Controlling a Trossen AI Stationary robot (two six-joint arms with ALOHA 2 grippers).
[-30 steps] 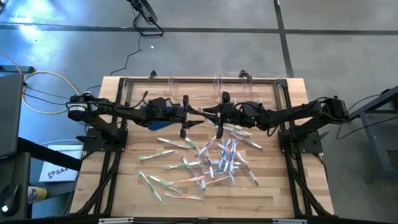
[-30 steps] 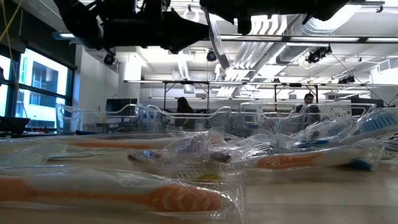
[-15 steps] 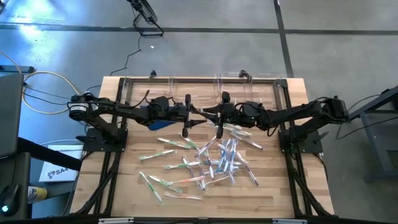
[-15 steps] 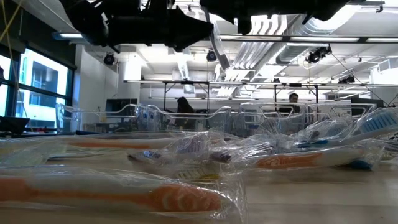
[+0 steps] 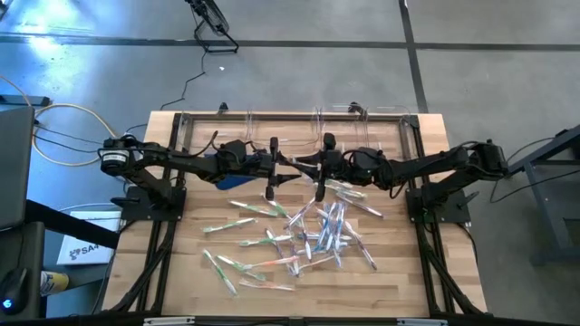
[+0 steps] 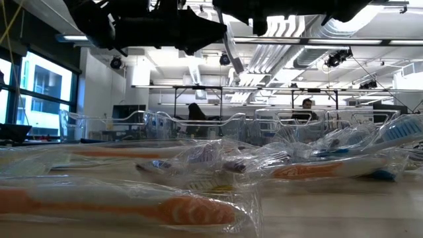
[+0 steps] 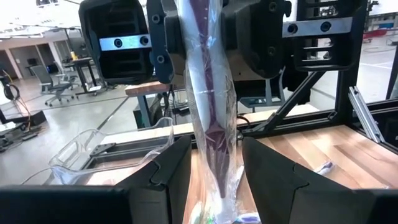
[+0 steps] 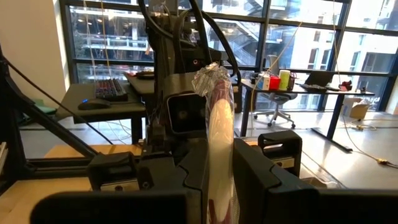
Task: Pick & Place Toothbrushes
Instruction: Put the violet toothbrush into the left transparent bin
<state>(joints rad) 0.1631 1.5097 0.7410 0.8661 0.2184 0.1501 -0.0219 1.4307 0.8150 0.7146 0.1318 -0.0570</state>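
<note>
A purple-handled toothbrush [image 7: 211,93] in clear wrapping stands roughly upright in mid-air over the table's middle [image 5: 318,188]. My right gripper [image 8: 221,149] is shut on it. My left gripper [image 7: 214,142] faces it from the other side, its fingers flanking the same toothbrush lower down. In the high view my left gripper [image 5: 288,166] and my right gripper [image 5: 308,166] meet tip to tip. Many more wrapped toothbrushes [image 5: 313,231] lie in a loose heap on the wooden table. My left gripper comes level from the table's left, its fingers [image 7: 267,180] across the toothbrush. The wrapped lower part [image 7: 233,180] stands in the gap, and the fingers are not closed on it. I see the toothbrush through the wrapping at the fingers. My right gripper pinches the toothbrush between its two fingers [image 8: 186,168], level from the table's right and across it. The hold is below the crumpled top end [image 8: 211,74], on the wrapped handle [image 8: 219,162]. The toothbrush stands upright, lifted clear of the table.
Clear plastic bins [image 5: 290,122] line the table's far edge; one bin [image 7: 106,149] shows beyond my left fingers. A blue cloth [image 5: 227,179] lies under the left arm. Scattered toothbrushes [image 5: 236,263] reach toward the near left. People sit in the room behind.
</note>
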